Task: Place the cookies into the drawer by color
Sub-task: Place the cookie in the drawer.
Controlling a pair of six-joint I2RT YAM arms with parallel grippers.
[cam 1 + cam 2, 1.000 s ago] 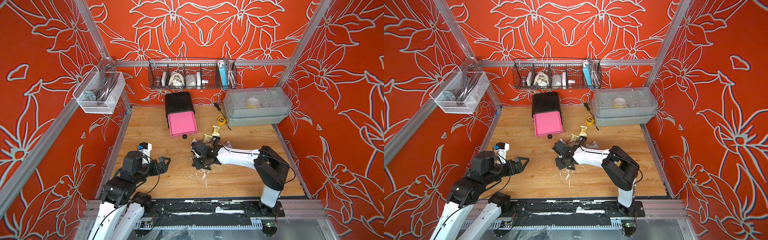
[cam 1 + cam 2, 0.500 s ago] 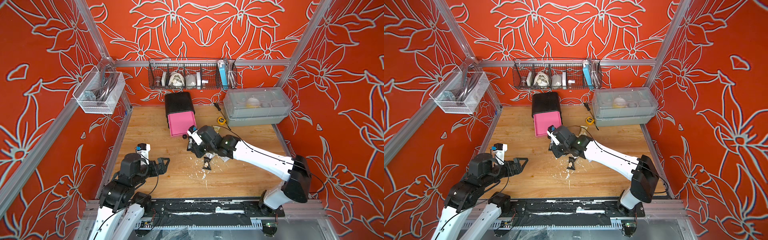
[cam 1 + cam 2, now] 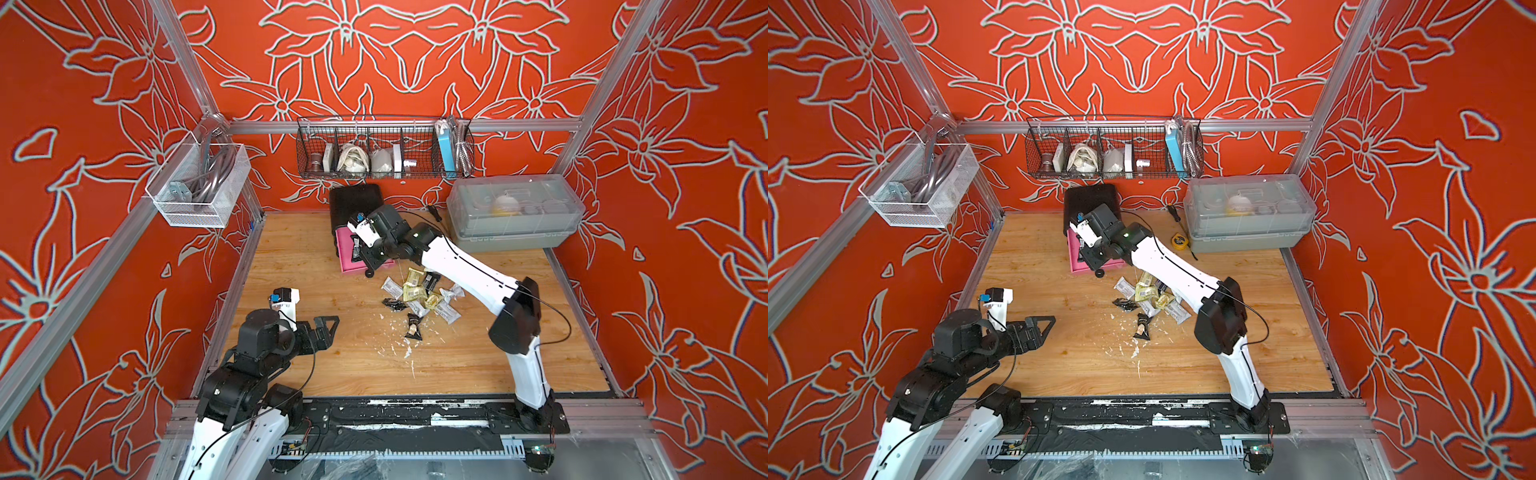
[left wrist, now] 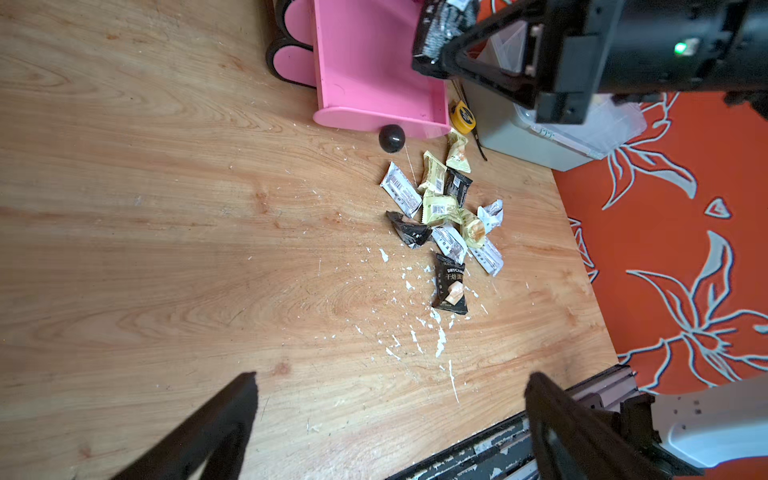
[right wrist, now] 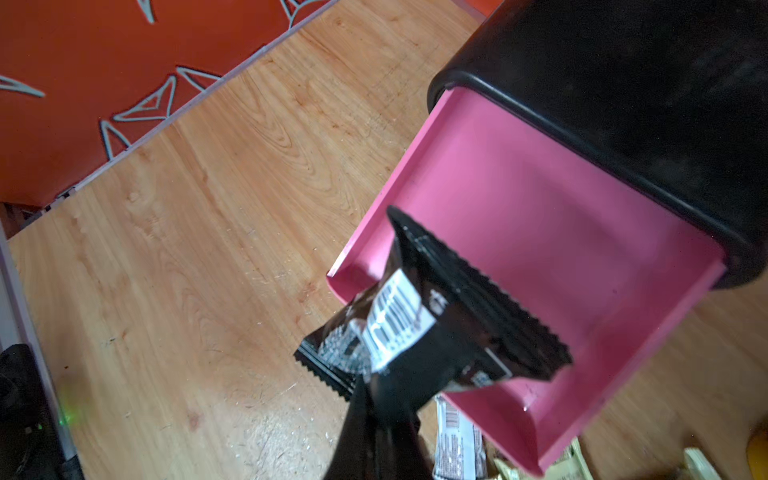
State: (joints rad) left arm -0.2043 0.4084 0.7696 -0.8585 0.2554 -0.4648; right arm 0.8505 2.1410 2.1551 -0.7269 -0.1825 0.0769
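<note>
Cookies [image 4: 440,212]: loose heap of black, yellow and silver packets on the table [image 3: 291,257], near its middle and just in front of the pulled-out drawer. One black packet [image 4: 450,284] lay apart from the heap, toward the front edge, among white flecks.

Chest [image 3: 355,199]: black, rounded, stood at the back edge, left of the middle. One pink drawer [image 5: 540,199] was pulled out toward the heap, with its round black knob [image 4: 391,138] at the front.

Right arm [image 3: 461,266]: extended toward the back edge. The right jaws were pressed together on a black cookie [image 5: 436,316], barcode side showing, held above the open drawer.

Left arm [image 3: 266,336]: sat near the front left corner. The left jaws were spread wide over bare wood, well apart from the heap.

Tape measure [image 3: 1179,241]: yellow, round, lay just beside the grey box.

Grey box [image 3: 515,216]: lidded, translucent, stood in the back right corner.
</note>
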